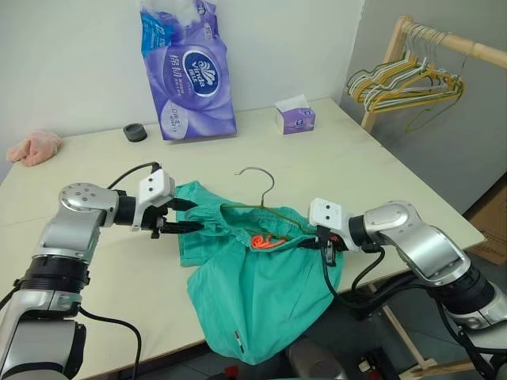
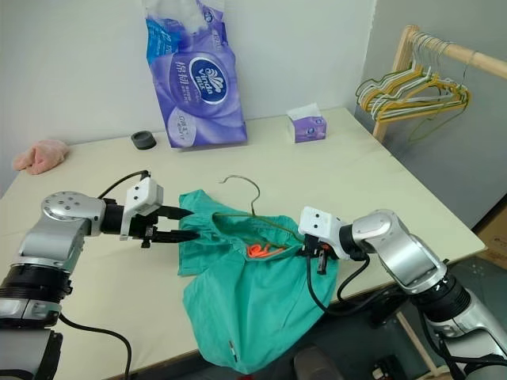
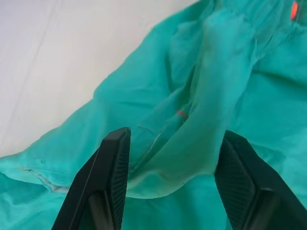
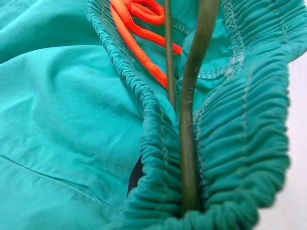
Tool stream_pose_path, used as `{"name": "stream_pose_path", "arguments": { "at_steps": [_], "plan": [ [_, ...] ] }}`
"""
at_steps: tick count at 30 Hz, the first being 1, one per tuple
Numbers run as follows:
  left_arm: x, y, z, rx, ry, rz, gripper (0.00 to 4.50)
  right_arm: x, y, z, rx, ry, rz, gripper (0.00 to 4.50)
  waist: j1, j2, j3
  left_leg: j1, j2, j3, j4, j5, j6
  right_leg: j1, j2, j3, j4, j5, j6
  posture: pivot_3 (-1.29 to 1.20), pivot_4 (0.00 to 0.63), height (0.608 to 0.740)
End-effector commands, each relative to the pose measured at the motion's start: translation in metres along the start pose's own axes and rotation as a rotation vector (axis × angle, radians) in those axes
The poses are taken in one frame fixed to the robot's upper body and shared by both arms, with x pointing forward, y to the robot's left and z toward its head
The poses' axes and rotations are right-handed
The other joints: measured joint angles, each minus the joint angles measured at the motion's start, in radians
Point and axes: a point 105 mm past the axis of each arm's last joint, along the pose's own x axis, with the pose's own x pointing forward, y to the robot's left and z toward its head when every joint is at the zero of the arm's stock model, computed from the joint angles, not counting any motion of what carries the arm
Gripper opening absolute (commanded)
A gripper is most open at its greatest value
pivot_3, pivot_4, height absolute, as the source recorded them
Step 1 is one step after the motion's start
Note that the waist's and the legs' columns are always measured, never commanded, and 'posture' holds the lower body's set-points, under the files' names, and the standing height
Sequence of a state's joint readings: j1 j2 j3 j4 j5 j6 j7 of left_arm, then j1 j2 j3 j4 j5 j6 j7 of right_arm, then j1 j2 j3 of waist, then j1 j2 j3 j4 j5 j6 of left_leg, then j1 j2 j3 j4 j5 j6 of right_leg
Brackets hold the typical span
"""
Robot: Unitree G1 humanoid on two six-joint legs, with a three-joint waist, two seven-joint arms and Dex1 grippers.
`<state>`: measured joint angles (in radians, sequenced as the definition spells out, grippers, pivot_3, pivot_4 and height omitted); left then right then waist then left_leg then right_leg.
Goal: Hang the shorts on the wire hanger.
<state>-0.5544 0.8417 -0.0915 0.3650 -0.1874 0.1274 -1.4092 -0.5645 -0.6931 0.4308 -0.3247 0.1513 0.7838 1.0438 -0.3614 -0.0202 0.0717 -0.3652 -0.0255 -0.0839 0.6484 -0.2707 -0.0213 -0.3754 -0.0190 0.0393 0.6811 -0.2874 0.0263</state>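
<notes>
**Cloth, wire and plastic on a matt table**

The teal-green cloth shorts [image 1: 253,301] look thin and matt, their waistband finely gathered around a woven orange drawstring [image 4: 139,28]. The thin olive-green wire hanger [image 1: 261,186] looks smooth. At 11 o'clock, the purple plastic tissue pack [image 1: 190,71] is glossy. The cream table [image 1: 356,158] is smooth, matt.

Teal-green shorts [image 1: 257,293] sprawl across the table's near edge, one leg drooping over it, gathered waistband open with an orange drawstring [image 1: 269,241] showing inside. The thin olive wire hanger [image 1: 265,198] sits tucked in the waistband, hook poking out toward the wall.
</notes>
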Motion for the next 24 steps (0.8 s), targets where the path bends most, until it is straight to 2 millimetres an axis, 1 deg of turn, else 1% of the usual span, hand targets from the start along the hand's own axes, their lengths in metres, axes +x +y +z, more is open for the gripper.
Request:
{"name": "stream_pose_path", "arguments": {
  "at_steps": [1,3,6,11,13,24],
  "plan": [
    [0.006,0.002,0.002,0.064,0.012,0.004,2.61,-0.009,0.001,0.013,-0.026,-0.047,-0.004,0.0,0.0,0.0,0.0,0.0,0.0,0.0,0.0,0.0,0.0,0.0,0.0,0.0,0.0,0.0,0.0,-0.4,0.022,0.74],
    [0.012,0.008,0.003,0.092,0.014,0.032,2.61,-0.009,0.004,0.013,-0.022,-0.045,0.003,0.0,-0.001,0.0,0.0,0.0,0.0,0.0,0.0,0.0,0.0,0.0,0.0,0.0,0.0,0.0,0.0,-0.41,0.02,0.74],
    [0.014,0.022,0.006,0.099,-0.01,0.1,2.05,-0.009,0.008,0.011,-0.01,-0.044,0.013,0.0,0.0,-0.001,0.0,0.0,0.0,0.0,0.0,0.0,0.0,0.0,0.0,0.0,0.0,0.0,0.0,-0.41,0.019,0.74],
    [0.014,0.026,0.006,0.085,-0.038,0.117,0.52,-0.011,0.01,0.009,0.01,-0.043,0.015,0.0,-0.011,-0.001,-0.001,0.0,0.0,0.0,0.0,0.0,0.0,0.0,0.0,0.0,0.0,0.0,0.0,-0.41,0.019,0.74],
    [0.014,0.026,0.006,0.075,-0.045,0.127,0.01,-0.012,0.011,0.008,0.022,-0.041,0.013,0.0,-0.014,-0.001,-0.001,0.0,0.0,0.0,0.0,0.0,0.0,0.0,0.0,0.0,0.0,0.0,0.0,-0.41,0.022,0.74],
    [0.007,0.03,-0.005,0.055,-0.01,0.178,0.01,-0.025,0.014,-0.005,0.077,-0.019,0.007,0.0,-0.022,-0.001,-0.001,0.0,0.0,0.0,0.0,0.0,0.0,0.0,0.0,0.0,0.0,0.0,0.001,-0.41,0.025,0.74]
  ]
}}
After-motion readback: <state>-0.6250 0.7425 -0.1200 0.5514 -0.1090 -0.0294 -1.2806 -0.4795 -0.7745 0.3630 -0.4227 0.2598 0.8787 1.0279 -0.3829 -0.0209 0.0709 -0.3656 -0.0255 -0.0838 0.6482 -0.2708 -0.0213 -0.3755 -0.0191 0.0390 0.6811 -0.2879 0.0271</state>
